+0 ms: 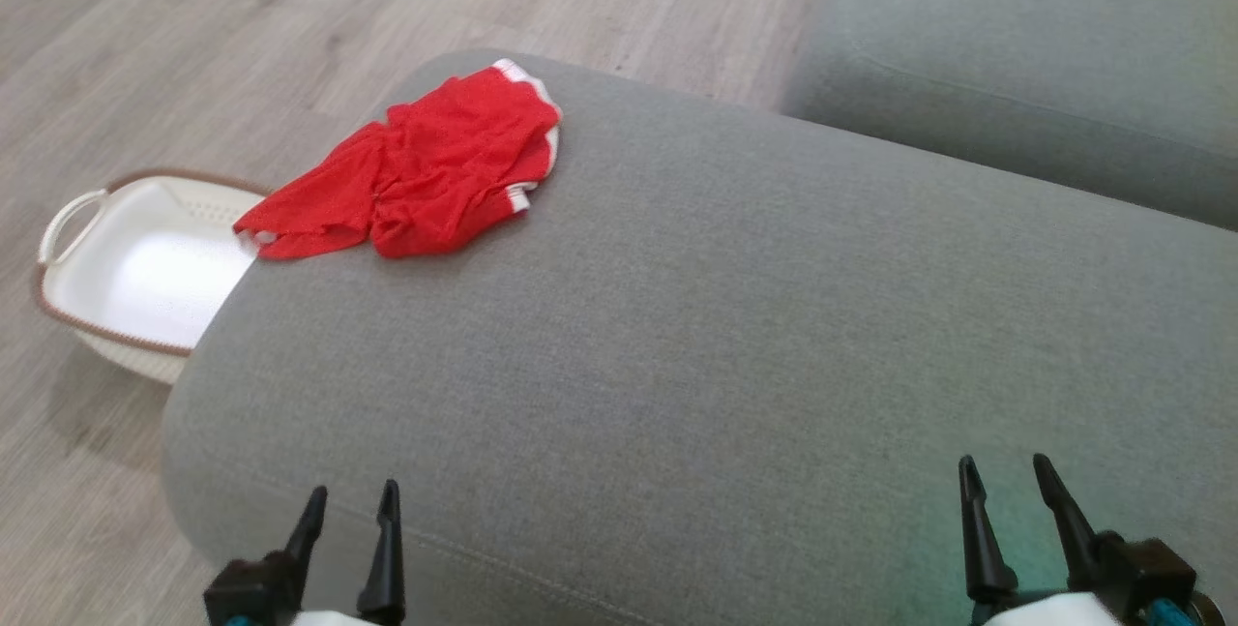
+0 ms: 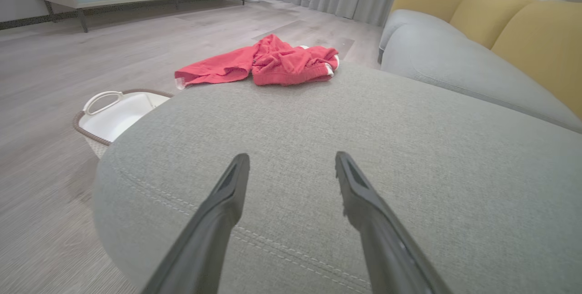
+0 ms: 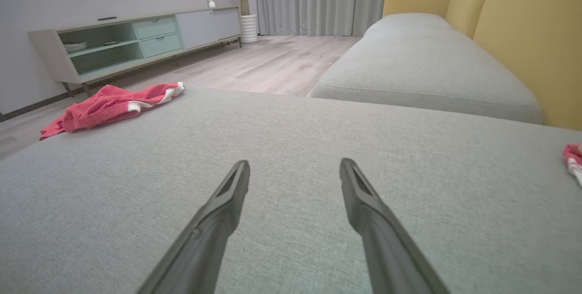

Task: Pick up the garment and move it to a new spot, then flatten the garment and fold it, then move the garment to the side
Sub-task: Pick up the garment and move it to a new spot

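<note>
Red garment (image 1: pixel 426 171) lying crumpled at the far left corner of the grey sofa cushion (image 1: pixel 725 316), one edge reaching over the side above the white basket (image 1: pixel 145 268) on the floor. My left fingers (image 1: pixel 387 549) and right fingers (image 1: pixel 975 529) stand spread and empty at the near edge, well apart from the cloth. I judge it light, soft and limp, likely to sag and bunch when lifted; a raised fold or the white-trimmed hem offers the surest pinch.
</note>
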Robot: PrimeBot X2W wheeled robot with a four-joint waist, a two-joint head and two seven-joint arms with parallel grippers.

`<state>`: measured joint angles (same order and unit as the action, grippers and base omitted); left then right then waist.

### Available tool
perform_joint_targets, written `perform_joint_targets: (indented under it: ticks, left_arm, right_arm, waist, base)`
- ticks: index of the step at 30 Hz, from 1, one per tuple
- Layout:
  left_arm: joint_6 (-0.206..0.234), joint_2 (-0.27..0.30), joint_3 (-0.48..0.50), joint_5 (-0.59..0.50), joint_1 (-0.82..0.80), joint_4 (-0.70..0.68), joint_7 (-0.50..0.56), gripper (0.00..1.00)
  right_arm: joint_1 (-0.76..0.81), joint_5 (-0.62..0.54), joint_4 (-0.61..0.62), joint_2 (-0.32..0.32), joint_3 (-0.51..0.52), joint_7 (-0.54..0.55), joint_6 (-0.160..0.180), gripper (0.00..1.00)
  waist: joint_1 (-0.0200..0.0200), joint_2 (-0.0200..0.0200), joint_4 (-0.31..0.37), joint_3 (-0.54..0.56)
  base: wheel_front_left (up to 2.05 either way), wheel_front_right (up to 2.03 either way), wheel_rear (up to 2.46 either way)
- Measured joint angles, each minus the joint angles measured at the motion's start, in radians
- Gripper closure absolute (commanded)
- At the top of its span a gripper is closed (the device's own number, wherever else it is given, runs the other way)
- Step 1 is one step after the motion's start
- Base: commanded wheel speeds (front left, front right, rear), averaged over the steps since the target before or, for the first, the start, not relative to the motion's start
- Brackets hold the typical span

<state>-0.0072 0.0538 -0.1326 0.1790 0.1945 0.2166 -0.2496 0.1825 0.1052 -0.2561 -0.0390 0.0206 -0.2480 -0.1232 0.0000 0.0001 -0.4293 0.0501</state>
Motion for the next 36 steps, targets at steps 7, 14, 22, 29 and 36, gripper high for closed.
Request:
perform_joint_targets:
  ticks: [7, 14, 22, 29, 36]
  left_arm:
    - [0.0, -0.001, 0.044, 0.02, -0.023, -0.039, 0.0, 0.0]
    - [-0.01, 0.019, 0.155, 0.065, -0.239, -0.027, 0.0, 0.0]
    - [-0.038, 0.102, 0.177, 0.108, -0.668, 0.202, 0.117, 0.0]
    - [-0.046, 0.112, 0.147, 0.106, -0.949, 0.537, 0.245, 0.0]
    - [-0.069, 0.114, 0.105, 0.102, -1.075, 0.791, 0.299, 0.03]
  right_arm:
    - [-0.015, -0.026, 0.001, 0.0, 0.004, 0.0, 0.0, 0.0]
    - [-0.115, -0.125, 0.042, 0.0, 0.043, 0.0, 0.0, 0.0]
    - [-0.194, -0.252, 0.149, -0.003, 0.105, 0.042, 0.0, 0.0]
    - [-0.201, -0.27, 0.258, -0.043, 0.101, 0.105, 0.0, 0.0]
    - [-0.22, -0.262, 0.329, -0.061, 0.102, 0.143, 0.0, 0.0]
  waist:
    - [0.0, 0.0, 0.007, -0.047]
    - [0.0, 0.0, 0.061, -0.184]
    - [0.0, -0.0001, 0.099, -0.388]
    - [0.0001, -0.0001, 0.112, -0.521]
    - [0.0001, -0.0001, 0.152, -0.56]
  base:
    - [0.0, 0.0, 0.0]
    - [0.0, 0.0, 0.0]
    - [0.0, 0.0, 0.0]
    - [0.0, 0.0, 0.0]
    - [0.0, 0.0, 0.0]
